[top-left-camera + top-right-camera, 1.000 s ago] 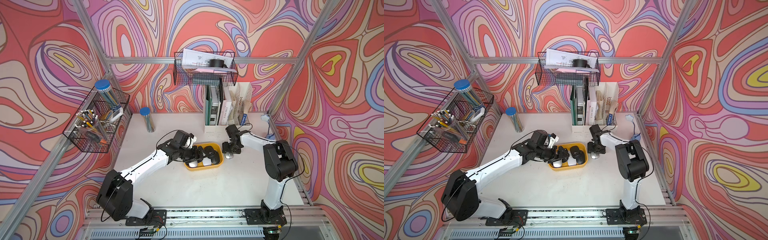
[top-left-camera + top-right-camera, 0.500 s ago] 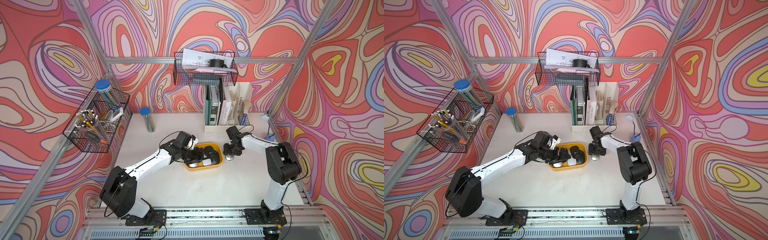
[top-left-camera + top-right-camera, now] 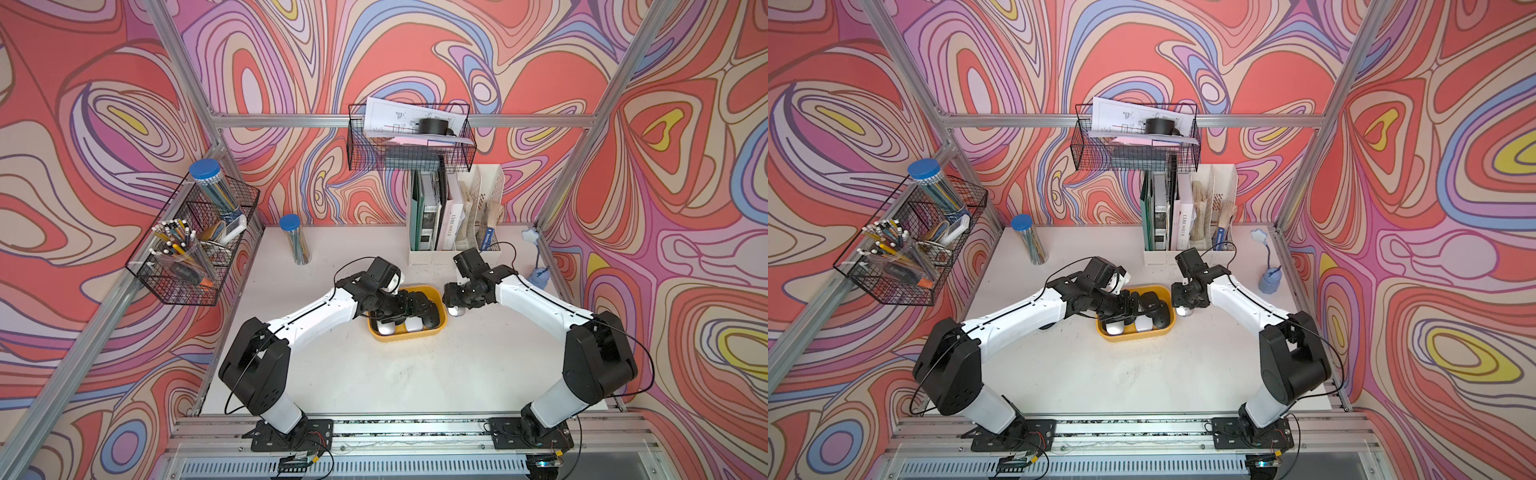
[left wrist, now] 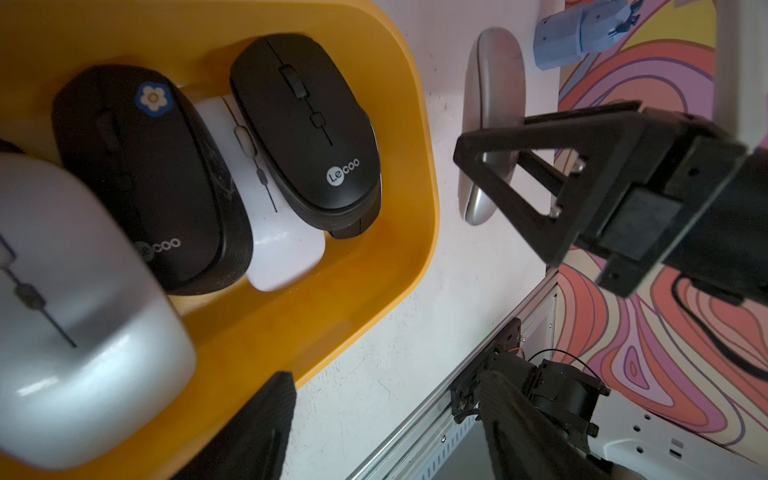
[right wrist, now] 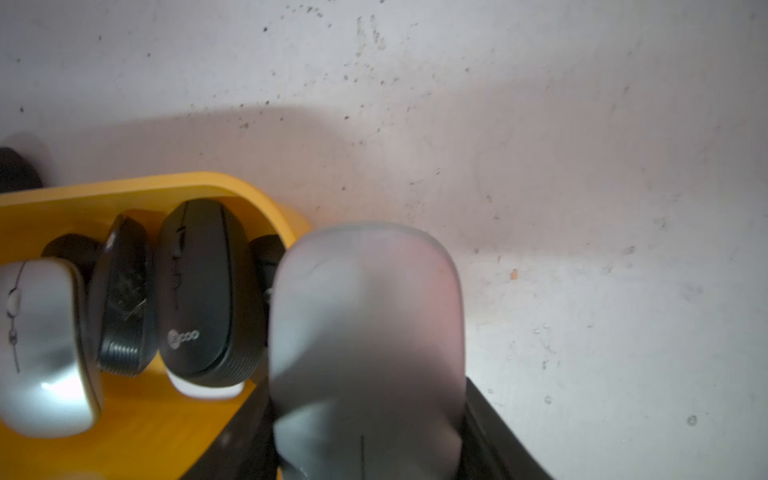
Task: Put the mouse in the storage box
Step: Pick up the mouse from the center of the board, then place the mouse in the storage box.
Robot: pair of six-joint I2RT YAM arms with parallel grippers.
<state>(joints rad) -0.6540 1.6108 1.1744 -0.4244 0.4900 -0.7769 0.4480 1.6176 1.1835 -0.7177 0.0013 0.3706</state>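
- Right wrist view: we find the mouse (image 5: 365, 324), a silver one, clamped between two black fingers (image 5: 486, 440), one on each side of its body. We record the right pincer (image 3: 457, 301) as closed on it.
- In both top views we place this mouse just outside the storage box (image 3: 409, 337), at the end toward the right arm. It is not in the box.
- The mouse is lifted clear of the bench.
- Left wrist view: the box holds a black mouse marked Lecoo (image 4: 303, 124) and a black mouse with a flower sticker (image 4: 137, 174). A white mouse (image 4: 282, 249) lies partly beneath those two, and a second silver mouse (image 4: 83, 311) is also inside.
- The left pincer (image 3: 405, 309) sits over the box interior. Both fingers are in frame, and it is open and not gripping anything.
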